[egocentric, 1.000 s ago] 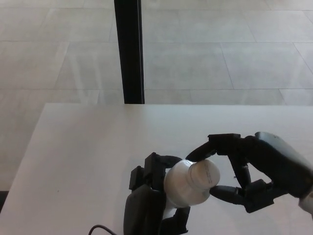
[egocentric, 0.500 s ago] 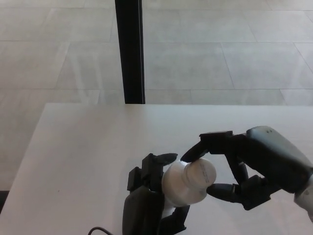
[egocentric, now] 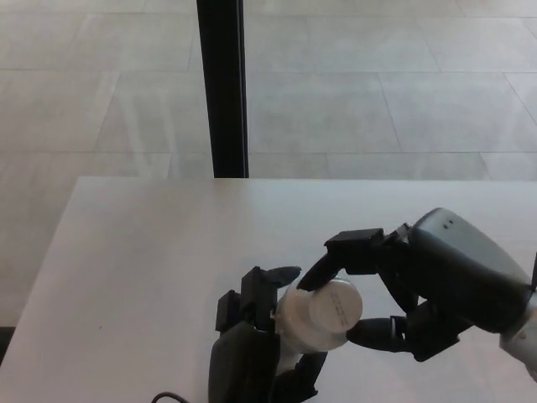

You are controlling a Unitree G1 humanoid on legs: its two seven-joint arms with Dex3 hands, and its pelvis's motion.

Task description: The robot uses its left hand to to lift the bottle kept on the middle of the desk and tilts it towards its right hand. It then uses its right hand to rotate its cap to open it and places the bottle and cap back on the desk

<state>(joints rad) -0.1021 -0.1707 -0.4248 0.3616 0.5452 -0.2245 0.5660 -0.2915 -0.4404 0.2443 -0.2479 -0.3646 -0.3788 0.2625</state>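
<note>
A white bottle (egocentric: 295,323) is held above the desk (egocentric: 168,269), tilted toward the right, with its white cap (egocentric: 336,308) facing the camera. My left hand (egocentric: 252,357) is shut on the bottle's body from below and behind. My right hand (egocentric: 403,290) reaches in from the right, one finger curled over the top of the cap and the thumb under it, pinching the cap. The bottle's lower part is hidden by the left hand.
The white desk spreads to the left and back, its far edge near the middle of the picture. A black vertical post (egocentric: 222,88) stands behind the desk's far edge. Beyond lies a pale tiled floor (egocentric: 377,84).
My right hand has turned and moved left over the cap, its back rising into view. The bottle and left hand have shifted slightly left and lower.
</note>
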